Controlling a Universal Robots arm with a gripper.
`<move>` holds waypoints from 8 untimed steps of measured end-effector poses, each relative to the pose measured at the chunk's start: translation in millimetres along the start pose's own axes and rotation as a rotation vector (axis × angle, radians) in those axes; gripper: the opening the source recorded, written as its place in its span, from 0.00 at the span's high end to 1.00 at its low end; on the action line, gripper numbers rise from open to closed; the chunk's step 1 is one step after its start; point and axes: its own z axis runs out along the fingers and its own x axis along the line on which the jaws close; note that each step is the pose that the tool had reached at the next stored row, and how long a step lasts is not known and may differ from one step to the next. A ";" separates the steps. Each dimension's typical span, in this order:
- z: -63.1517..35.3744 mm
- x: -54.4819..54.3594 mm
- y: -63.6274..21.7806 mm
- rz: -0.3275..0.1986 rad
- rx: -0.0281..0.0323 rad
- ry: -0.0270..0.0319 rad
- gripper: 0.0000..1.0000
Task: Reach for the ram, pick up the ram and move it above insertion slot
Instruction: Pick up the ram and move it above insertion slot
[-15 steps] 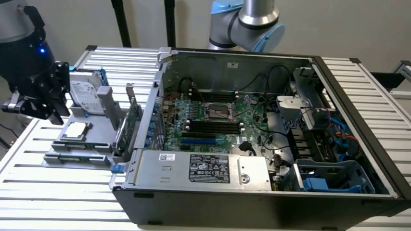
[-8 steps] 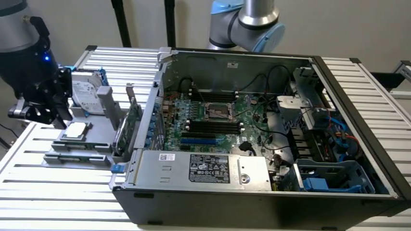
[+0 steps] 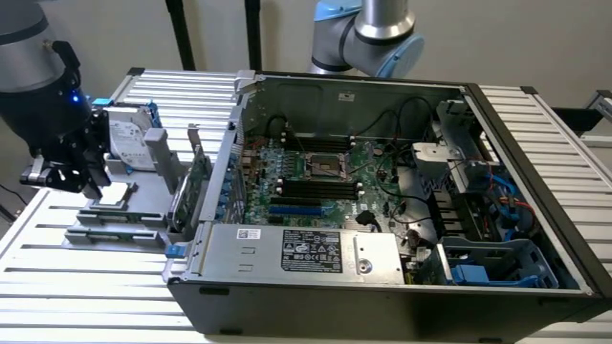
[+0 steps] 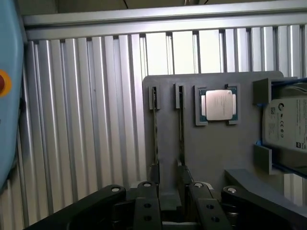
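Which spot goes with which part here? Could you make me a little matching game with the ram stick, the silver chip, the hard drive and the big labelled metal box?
Things:
1. ram stick
2. silver chip
3. hard drive
4. labelled metal box

Places:
A. inside the open computer case
B. lying flat in a square pocket of the grey holder
C. standing upright in the holder, white label showing
D. on edge in a narrow slot of the holder

Pairs: 1-D, 2-B, 3-C, 4-A.
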 end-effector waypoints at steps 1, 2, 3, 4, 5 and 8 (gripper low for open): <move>1.8 0.0 0.3 -0.001 0.0000 0.0001 0.69; 3.7 0.1 0.6 -0.002 0.0000 0.0001 0.69; 5.5 0.1 1.0 -0.003 0.0000 0.0001 0.69; 7.3 0.1 1.4 -0.004 0.0000 0.0001 0.69; 9.1 0.1 1.8 -0.004 0.0000 0.0001 0.69; 14.6 0.2 3.1 -0.005 -0.0001 0.0003 0.69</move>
